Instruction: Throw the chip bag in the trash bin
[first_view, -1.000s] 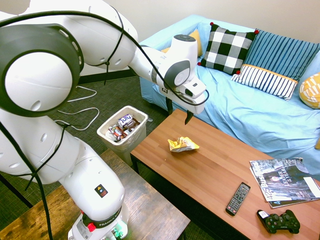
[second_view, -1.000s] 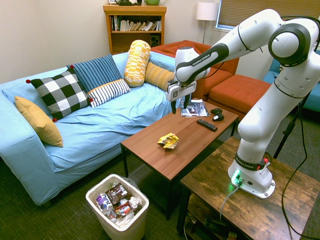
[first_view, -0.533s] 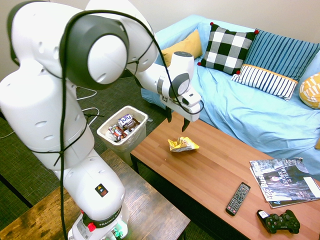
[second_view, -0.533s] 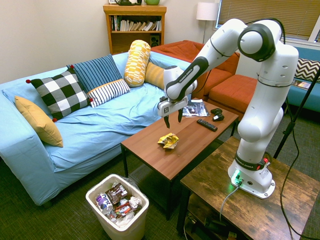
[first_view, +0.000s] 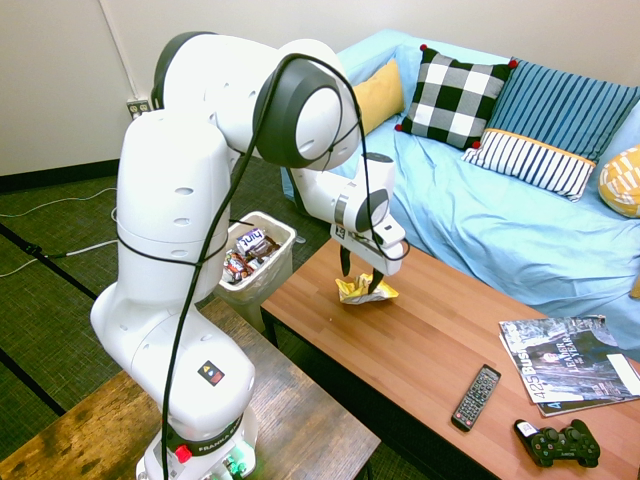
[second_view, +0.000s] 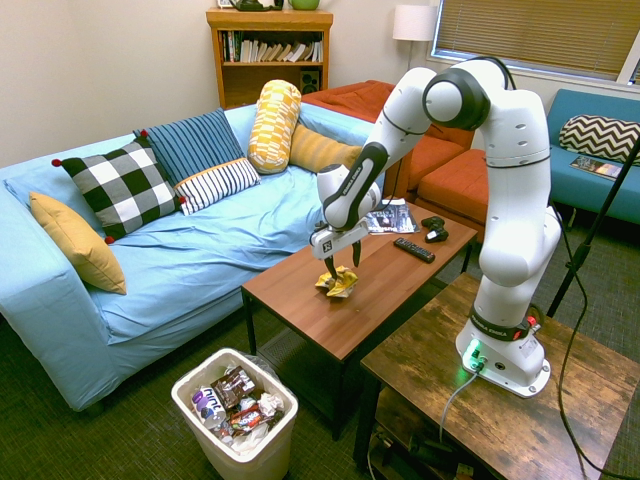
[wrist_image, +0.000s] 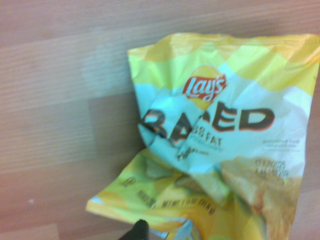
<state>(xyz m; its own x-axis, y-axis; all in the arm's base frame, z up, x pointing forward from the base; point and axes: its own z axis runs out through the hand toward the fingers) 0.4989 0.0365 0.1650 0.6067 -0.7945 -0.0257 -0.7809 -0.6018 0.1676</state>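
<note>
The chip bag (first_view: 358, 291) lay on the wooden surface (first_view: 430, 310) in the first exterior view, near the end by the trash bin (first_view: 262, 288). The claw (first_view: 360, 275) was released, its 2 dark fingers spread apart at the bag. This view gave the clearest look at the remote (first_view: 476, 397), the game controller (first_view: 558, 443) and the magazines (first_view: 575, 365) farther along the surface. It also showed a wall outlet (first_view: 138, 107) that the other 2 views did not, but the arm covered part of the bin's rim.

The second exterior view showed the bin's whole opening, with wrappers (second_view: 238, 400) and a purple-and-white item marked "hint" (second_view: 208, 405) inside. The fingers stood apart here too, pointing down at the bag; contact could not be told. Only this view took in the bookcase (second_view: 270, 55), the lamp (second_view: 414, 25), the orange sofa (second_view: 445, 170) and the teal sofa (second_view: 585, 130) with its zigzag pillow (second_view: 600, 138).

The wrist view alone made the bag's print readable: a red "Lay's" logo and a creased "BAKED". It showed a yellow section folded across the white front and bare wood grain alongside.
</note>
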